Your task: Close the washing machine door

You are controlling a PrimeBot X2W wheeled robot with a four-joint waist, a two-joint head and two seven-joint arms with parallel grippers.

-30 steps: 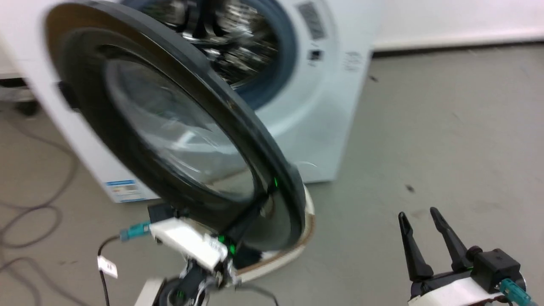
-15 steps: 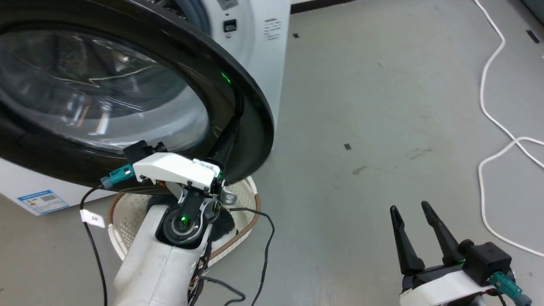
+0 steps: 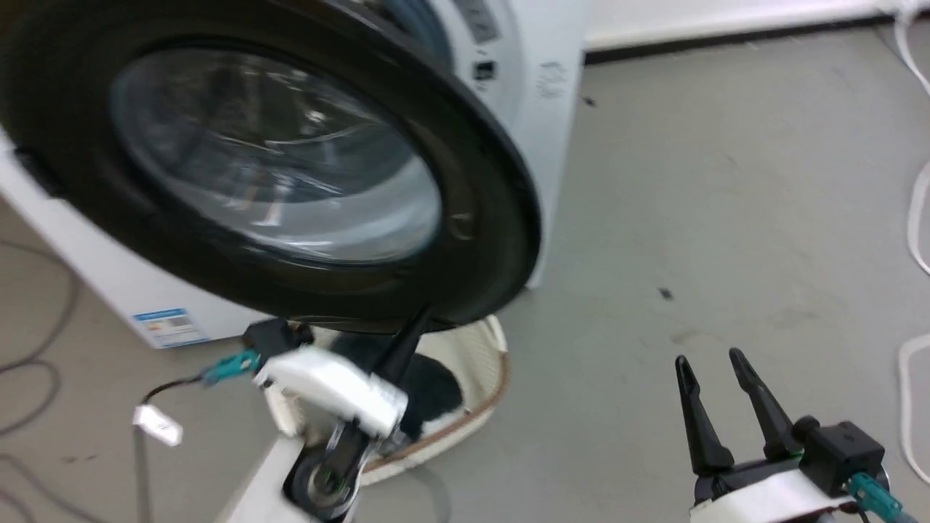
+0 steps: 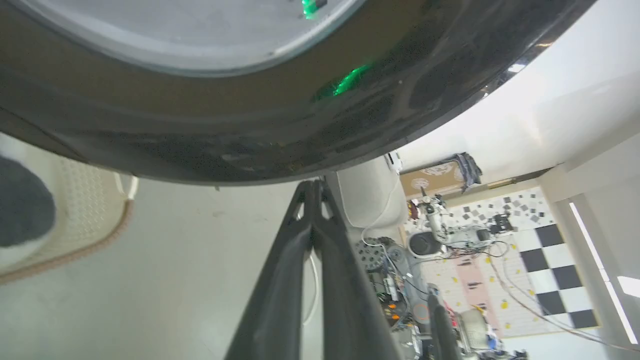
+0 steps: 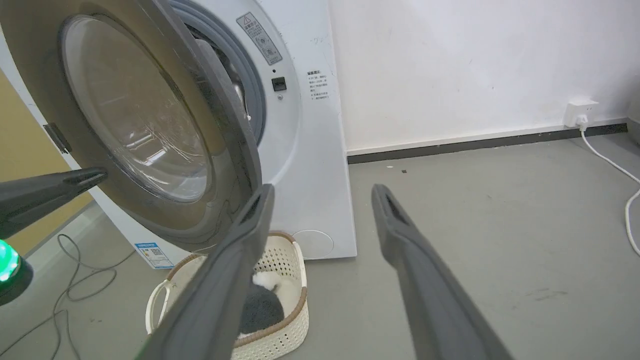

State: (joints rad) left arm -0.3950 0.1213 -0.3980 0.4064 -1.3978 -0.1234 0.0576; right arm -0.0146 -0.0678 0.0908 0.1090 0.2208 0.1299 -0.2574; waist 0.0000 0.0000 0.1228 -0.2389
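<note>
Left gripper [image 4: 312,186], its two fingers pinched together on nothing, sets its tips at the lower rim of the washing machine door [image 3: 472,218], which hangs part-open off the washing machine [image 5: 310,150], a gap baring the gasket [image 5: 254,102]; contact seems likely, though blur leaves it unsure. So narrow a point on glossy curved plastic could skid beneath the door toward the cream basket [image 5: 287,335], leaving it short of shut. Right gripper [image 3: 708,357] hangs spread and empty over the grey floor [image 5: 475,225], with a white wall [image 5: 450,65] and cable [image 5: 607,160] beyond.
</note>
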